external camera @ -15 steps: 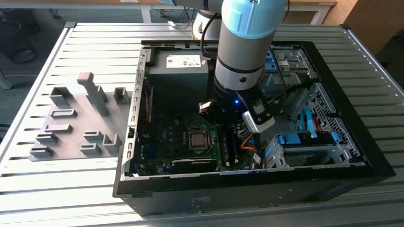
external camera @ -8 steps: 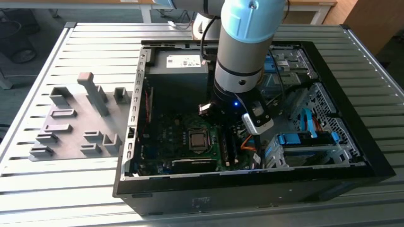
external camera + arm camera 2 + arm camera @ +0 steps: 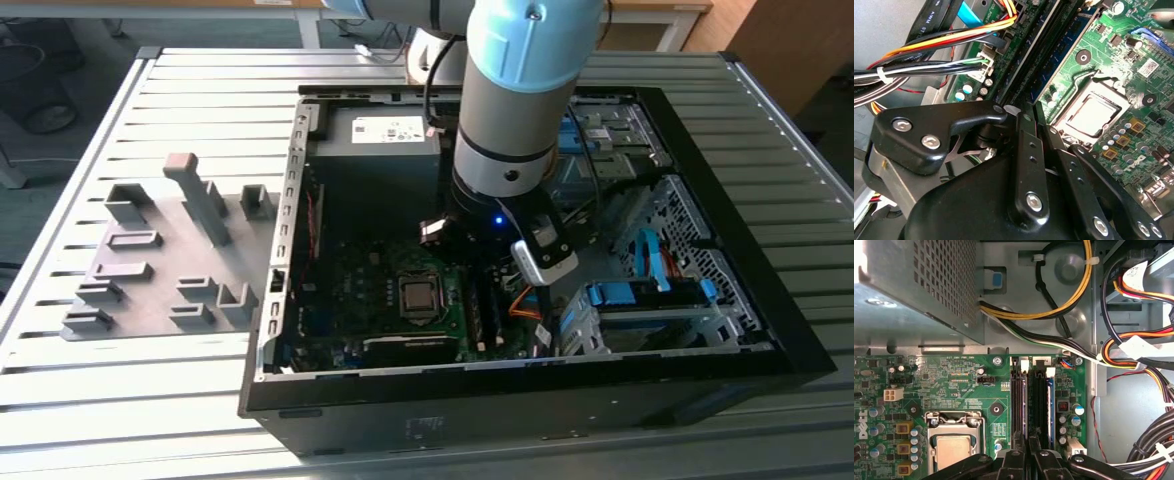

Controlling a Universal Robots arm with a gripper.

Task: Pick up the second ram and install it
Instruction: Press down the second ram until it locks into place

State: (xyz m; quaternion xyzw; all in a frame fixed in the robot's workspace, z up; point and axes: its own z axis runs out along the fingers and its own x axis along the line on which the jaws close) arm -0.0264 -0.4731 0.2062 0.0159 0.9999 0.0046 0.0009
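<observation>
You're looking at the arm (image 3: 514,110) reaching down into the open computer case (image 3: 747,330), which is sitting on the slatted table (image 3: 801,150). The gripper (image 3: 1028,452) is hovering low over the green motherboard (image 3: 954,385), right above the memory slots (image 3: 1021,405) that are running beside the processor socket (image 3: 952,440). In the first wrist view its fingers (image 3: 1015,460) are drawn close together with only a narrow gap between them, lined up with the slots. The second ram (image 3: 1050,405) is showing as a thin blue-green strip standing on edge in the white-latched slot nearer the processor, in line with the fingertips; whether the fingers are actually pinching it, you cannot tell from here. In the exterior view, the grey holder tray (image 3: 160,260) is lying on the table towards the exterior view's left, just beside the case.
</observation>
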